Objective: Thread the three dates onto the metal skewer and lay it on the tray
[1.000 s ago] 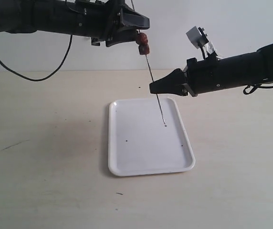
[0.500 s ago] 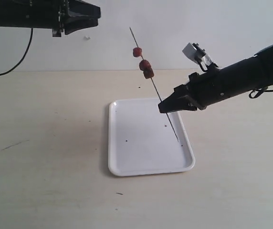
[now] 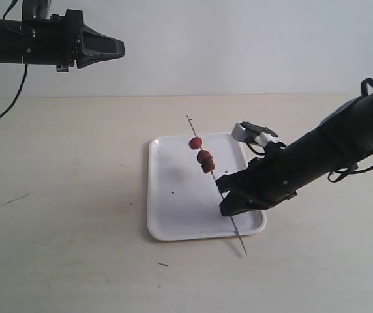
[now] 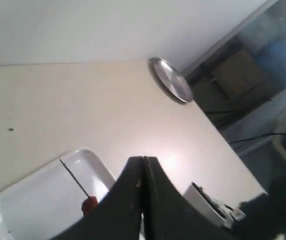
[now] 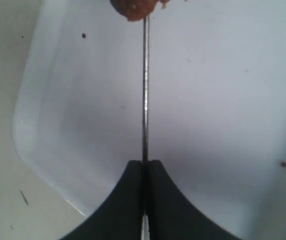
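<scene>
My right tool (image 3: 224, 197) pinches the skewer (image 3: 214, 180), tilted over the tray (image 3: 173, 222), three dates (image 3: 203, 156) threaded on. My left tool (image 3: 120, 47) is pressed together, empty, far from the tray.

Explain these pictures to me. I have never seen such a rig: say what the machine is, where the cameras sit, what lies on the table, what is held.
This is a robot with two black arms, each ending in a two-fingered gripper. One picture comes from a camera standing off the arms and shows the whole scene; the other two come from cameras on the wrists, looking along each arm's fingers. On the pale table lies a white tray. The right gripper is shut on a thin metal skewer with three dates threaded on it, held slanted over the tray. The left gripper is shut, empty, raised away from the tray. Its wrist picture also shows a round metal disc at the table's edge.
</scene>
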{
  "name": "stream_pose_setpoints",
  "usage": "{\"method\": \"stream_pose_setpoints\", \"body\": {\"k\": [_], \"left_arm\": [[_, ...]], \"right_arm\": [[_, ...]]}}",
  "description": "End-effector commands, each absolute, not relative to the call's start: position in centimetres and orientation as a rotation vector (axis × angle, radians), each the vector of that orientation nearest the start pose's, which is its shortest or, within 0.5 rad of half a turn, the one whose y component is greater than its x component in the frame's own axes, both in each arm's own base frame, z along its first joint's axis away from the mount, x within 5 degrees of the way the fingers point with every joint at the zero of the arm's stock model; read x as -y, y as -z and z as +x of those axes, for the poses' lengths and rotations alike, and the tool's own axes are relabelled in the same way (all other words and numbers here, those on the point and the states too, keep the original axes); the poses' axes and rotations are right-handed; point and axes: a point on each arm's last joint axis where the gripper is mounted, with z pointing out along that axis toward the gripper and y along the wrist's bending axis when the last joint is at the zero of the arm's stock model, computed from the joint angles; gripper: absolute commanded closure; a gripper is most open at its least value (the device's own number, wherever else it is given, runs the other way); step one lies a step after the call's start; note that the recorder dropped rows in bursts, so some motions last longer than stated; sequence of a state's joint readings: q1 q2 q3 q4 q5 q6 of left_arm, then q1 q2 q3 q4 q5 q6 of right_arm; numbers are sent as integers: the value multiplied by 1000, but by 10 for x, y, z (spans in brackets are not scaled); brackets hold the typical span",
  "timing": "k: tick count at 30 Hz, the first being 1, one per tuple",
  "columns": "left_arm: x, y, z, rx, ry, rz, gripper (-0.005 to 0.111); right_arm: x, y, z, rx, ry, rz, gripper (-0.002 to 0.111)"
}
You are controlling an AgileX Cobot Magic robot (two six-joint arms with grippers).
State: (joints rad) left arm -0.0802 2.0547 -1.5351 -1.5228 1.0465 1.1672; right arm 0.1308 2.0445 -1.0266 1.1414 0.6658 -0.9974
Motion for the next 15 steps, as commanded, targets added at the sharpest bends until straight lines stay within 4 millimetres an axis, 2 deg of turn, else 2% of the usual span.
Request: {"method": "stream_pose_setpoints", "body": {"k": [1, 6, 15], "left_arm": [[114, -261, 414, -1995, 1020, 381, 107], [102, -271, 383, -1990, 730, 360, 107], [84, -272, 343, -1980, 527, 342, 107]], "right_arm": [[-117, -97, 345, -2742, -809, -100, 108], [-128, -99, 346, -2709, -870, 33, 108], [-129, -108, 356, -2710, -887, 164, 108]]}}
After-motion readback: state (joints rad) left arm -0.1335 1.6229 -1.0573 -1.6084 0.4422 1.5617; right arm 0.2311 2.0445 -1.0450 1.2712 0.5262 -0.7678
